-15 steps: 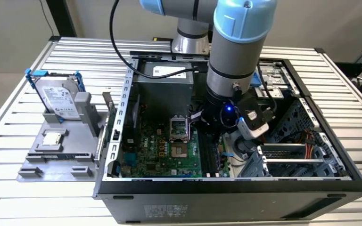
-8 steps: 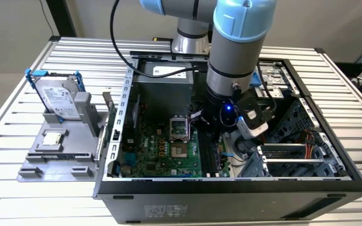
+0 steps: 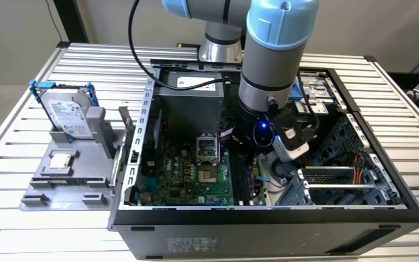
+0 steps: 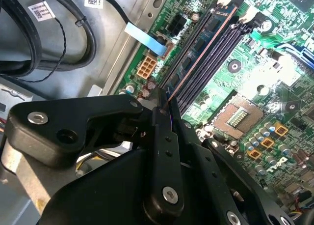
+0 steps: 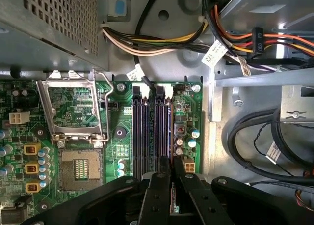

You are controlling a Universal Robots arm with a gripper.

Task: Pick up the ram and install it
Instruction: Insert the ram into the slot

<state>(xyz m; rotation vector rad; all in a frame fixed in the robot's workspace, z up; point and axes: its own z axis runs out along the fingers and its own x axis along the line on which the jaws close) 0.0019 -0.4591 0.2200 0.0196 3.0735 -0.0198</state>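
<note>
Jaws pinched on the thin edge of the ram [image 4: 196, 63], the gripper [image 5: 171, 185] holds the stick on edge directly above the long black memory slots [image 5: 147, 131] of the motherboard [image 5: 78, 136], in both wrist views. The ram appears lined up with the slot nearest the case wall, though whether it has entered the slot cannot be told. Seating it well looks to call for a straight descent, the stick kept parallel to the slot and its ends meeting the white end clips [image 5: 168, 91] evenly; a tilt would likely jam one corner. In the exterior view the arm [image 3: 271, 60] reaches steeply down into the open computer case [image 3: 268, 215], wrist low over the board, towards the exterior view's right of the empty processor socket [image 3: 208, 174]. The hard drive [image 3: 67, 112] stands on the table [image 3: 20, 229], well apart on that view's left.
</note>
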